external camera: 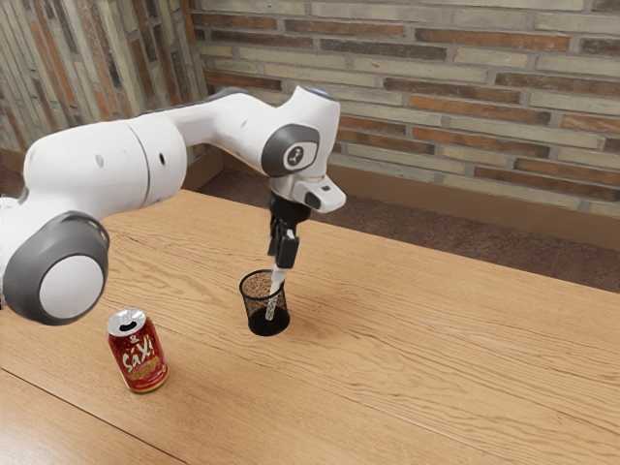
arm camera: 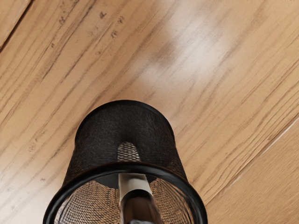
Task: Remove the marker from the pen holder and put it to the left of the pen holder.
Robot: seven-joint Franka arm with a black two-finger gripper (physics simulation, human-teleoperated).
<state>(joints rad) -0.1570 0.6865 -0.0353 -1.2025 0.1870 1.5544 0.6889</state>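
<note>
White, dark-ended marker (arm camera: 134, 183) stands tilted inside the round black mesh pen holder (arm camera: 93, 151), upper end at the jaws. Can't tell jaw opening or whether they grip it.

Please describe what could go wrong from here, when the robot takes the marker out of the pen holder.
The marker leans, with its lower part inside the pen holder. If the claw pulls it sideways before it is clear of the rim, it may catch and tip the holder.

The holder's wall is mesh, so the marker's end might snag there on the way up.

The soda can stands upright nearby; a low swing toward it could knock it over.
</note>
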